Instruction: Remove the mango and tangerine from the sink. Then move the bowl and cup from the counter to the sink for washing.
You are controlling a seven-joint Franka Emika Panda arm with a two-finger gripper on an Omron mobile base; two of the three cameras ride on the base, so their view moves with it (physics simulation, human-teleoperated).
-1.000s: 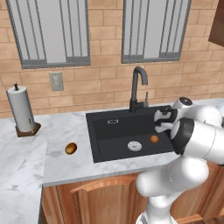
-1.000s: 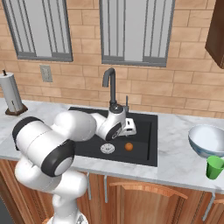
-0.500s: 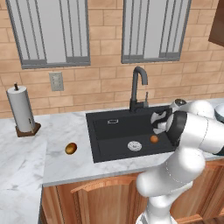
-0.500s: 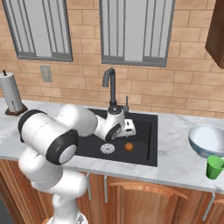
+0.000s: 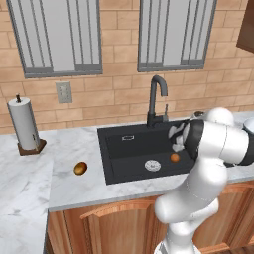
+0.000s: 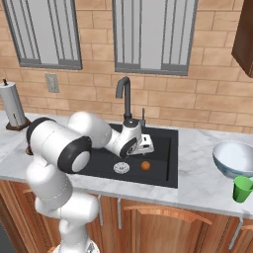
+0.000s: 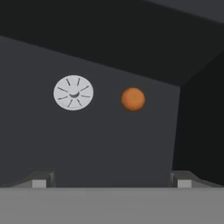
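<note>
one fruit is out: the mango (image 5: 80,168) lies on the counter (image 5: 74,191) left of the sink (image 5: 126,159). you've yet to lift the tangerine (image 7: 133,99) beside the drain (image 7: 73,92), and the bowl (image 6: 234,158) and cup (image 6: 241,189) wait right. your gripper (image 6: 145,144) hangs over the basin, fingers spread wide, empty.

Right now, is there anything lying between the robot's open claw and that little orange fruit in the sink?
No. In the hand view, only bare black sink floor lies between the open end effector and the tangerine; the silver drain sits off to one side.
</note>
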